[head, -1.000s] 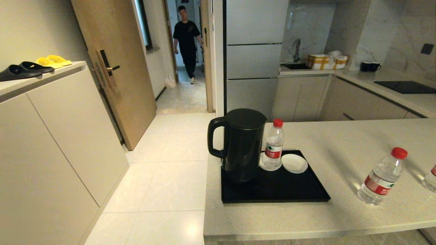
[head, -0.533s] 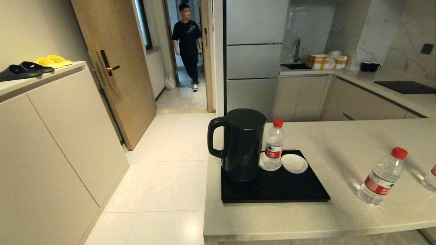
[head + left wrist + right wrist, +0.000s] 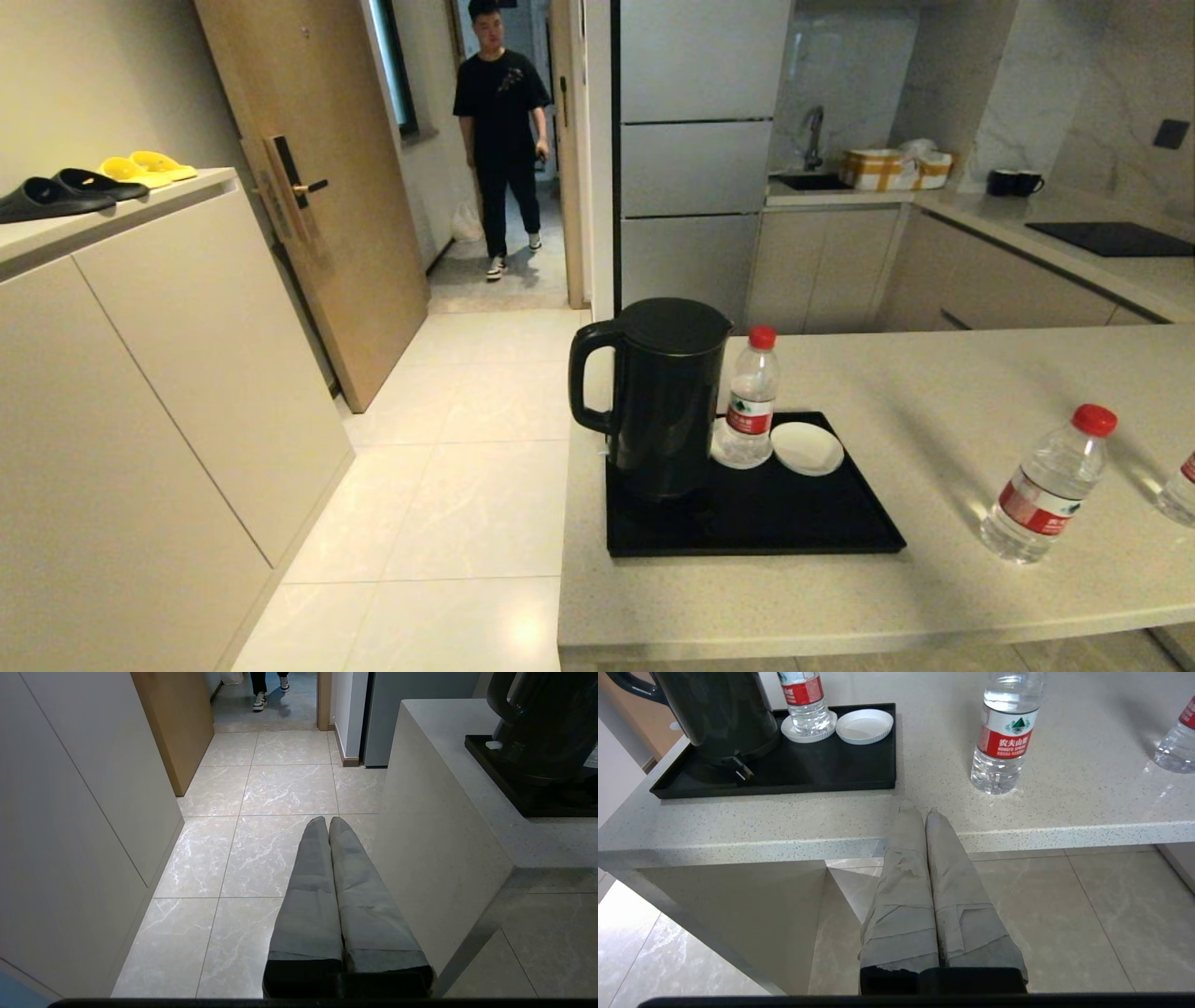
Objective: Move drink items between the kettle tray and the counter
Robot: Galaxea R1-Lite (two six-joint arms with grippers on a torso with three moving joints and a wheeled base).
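Observation:
One red-capped water bottle (image 3: 751, 399) stands on a white coaster on the black kettle tray (image 3: 803, 523), beside the black kettle (image 3: 658, 397). A second bottle (image 3: 1047, 485) stands on the beige counter (image 3: 915, 383) to the right, and a third bottle (image 3: 1178, 485) shows only partly at the right edge. Neither arm appears in the head view. My left gripper (image 3: 328, 821) is shut and empty, well above the floor left of the counter. My right gripper (image 3: 919, 808) is shut and empty, held in front of the counter edge, short of the second bottle (image 3: 1004, 732).
An empty white saucer (image 3: 808, 448) lies on the tray next to the bottle. A man in black (image 3: 499, 131) stands in the doorway beyond. A beige cabinet with slippers (image 3: 93, 177) is on the left. Black mugs (image 3: 1013, 182) and a cooktop (image 3: 1111, 238) sit on the far counter.
The man in the doorway has walked closer. The bottles, tray and kettle have not moved.

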